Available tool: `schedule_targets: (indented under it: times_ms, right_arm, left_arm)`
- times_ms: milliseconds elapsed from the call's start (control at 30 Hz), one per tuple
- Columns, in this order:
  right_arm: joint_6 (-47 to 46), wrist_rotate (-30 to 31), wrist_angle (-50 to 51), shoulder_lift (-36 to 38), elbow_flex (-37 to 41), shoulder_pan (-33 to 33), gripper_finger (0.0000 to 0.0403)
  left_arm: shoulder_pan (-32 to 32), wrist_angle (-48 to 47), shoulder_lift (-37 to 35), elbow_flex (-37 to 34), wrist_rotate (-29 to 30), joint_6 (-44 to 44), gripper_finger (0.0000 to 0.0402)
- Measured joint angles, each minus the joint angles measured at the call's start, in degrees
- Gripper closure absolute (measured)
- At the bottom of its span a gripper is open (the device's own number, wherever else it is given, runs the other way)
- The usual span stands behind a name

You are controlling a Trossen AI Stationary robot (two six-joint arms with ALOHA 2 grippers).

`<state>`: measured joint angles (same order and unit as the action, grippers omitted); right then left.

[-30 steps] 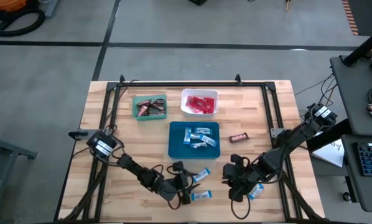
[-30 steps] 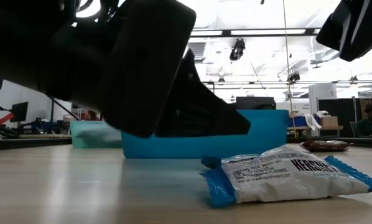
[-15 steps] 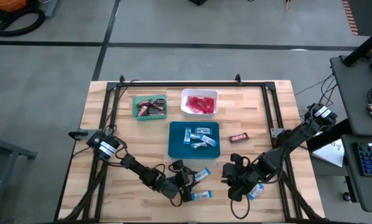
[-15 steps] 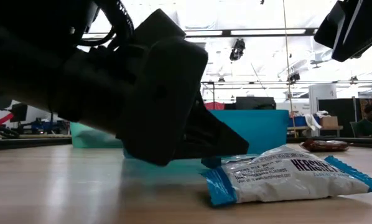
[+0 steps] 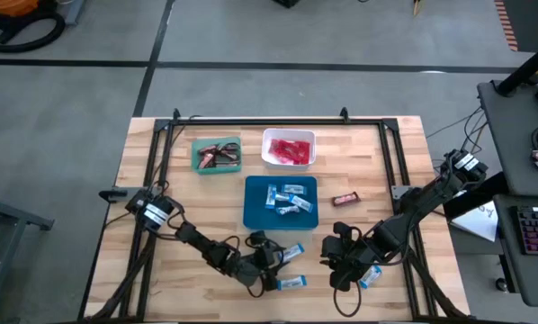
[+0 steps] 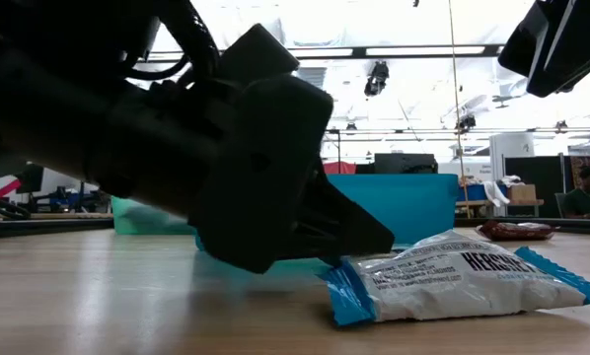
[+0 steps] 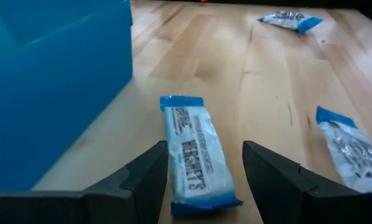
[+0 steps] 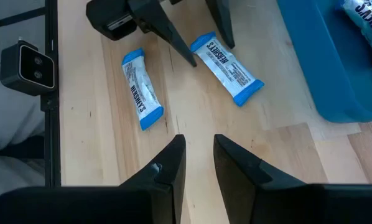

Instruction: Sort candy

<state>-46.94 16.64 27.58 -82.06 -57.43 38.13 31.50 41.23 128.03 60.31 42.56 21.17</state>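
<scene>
A blue-and-white candy bar [image 7: 195, 152] lies flat on the wooden table near the front edge. My left gripper [image 7: 204, 146] is open, low over the table, with one finger on either side of this bar [image 5: 291, 255]; whether they touch it does not show. A second blue-and-white bar [image 5: 290, 283] lies just nearer the front edge [image 6: 453, 281]. My right gripper [image 5: 330, 261] hovers to the right of both bars, with a narrow gap [image 8: 199, 140] and nothing between its fingers. A third bar [image 5: 370, 277] lies beside the right arm.
The blue tray [image 5: 251, 216] holds several blue-and-white bars. Behind it, the green tray [image 5: 197, 164] holds dark brown bars and the white tray [image 5: 267, 139] holds red packets. A loose dark brown bar [image 5: 345, 198] lies right of the blue tray. A small camera [image 8: 24, 65] sits at the front edge.
My left gripper has sunk a little toward the table and edged closer to the blue-and-white bar, staying open. The bars have stayed where they were.
</scene>
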Motion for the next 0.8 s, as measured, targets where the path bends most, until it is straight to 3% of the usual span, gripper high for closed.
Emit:
schedule_targets:
  times_ms: [600, 800]
  right_arm:
    - [-0.02, 0.04, -0.03, -0.02, 0.02, 0.00, 0.0329]
    - [-0.02, 0.04, -0.02, -0.02, 0.02, 0.00, 0.0327]
  left_arm:
    - [-0.01, -5.74, -0.13, 0.07, -0.03, 2.28, 0.0213]
    - [0.06, -5.87, -0.13, 0.07, -0.16, 1.92, 0.0251]
